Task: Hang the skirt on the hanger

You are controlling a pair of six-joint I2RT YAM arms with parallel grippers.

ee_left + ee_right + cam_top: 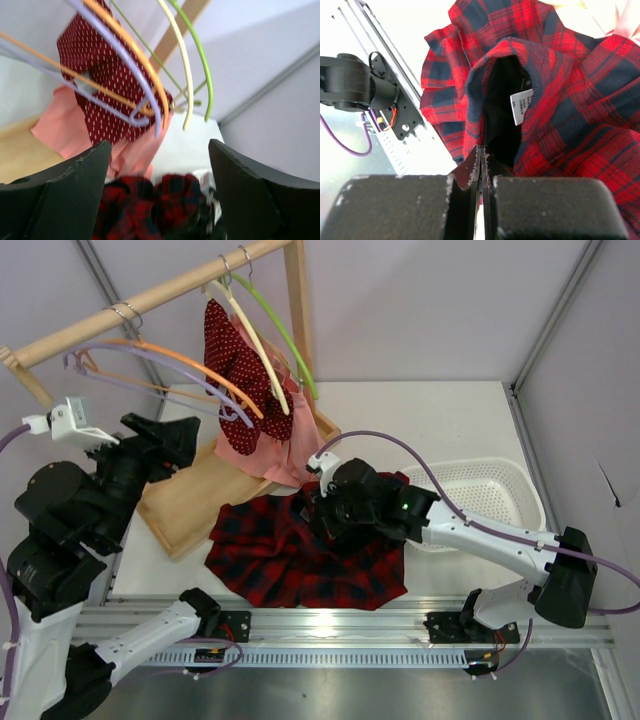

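The plaid skirt (300, 558) lies spread on the table in front of the rack, with one part bunched up at my right gripper (322, 510). In the right wrist view my right gripper (482, 156) is shut on the skirt's (570, 110) dark waistband edge, next to a white label. The lavender hanger (75, 358) hangs on the wooden rail at the far left. My left gripper (185, 443) is open and empty below it. In the left wrist view the hanger (136, 70) is above the fingers (75, 185) and the skirt (145, 205) is far below.
Orange (200, 370), cream (255, 340) and green (285, 335) hangers share the rail. A red dotted garment (235, 365) and a pink one (265, 445) hang there. The wooden rack base (185, 505) is at the left and a white basket (490, 495) at the right.
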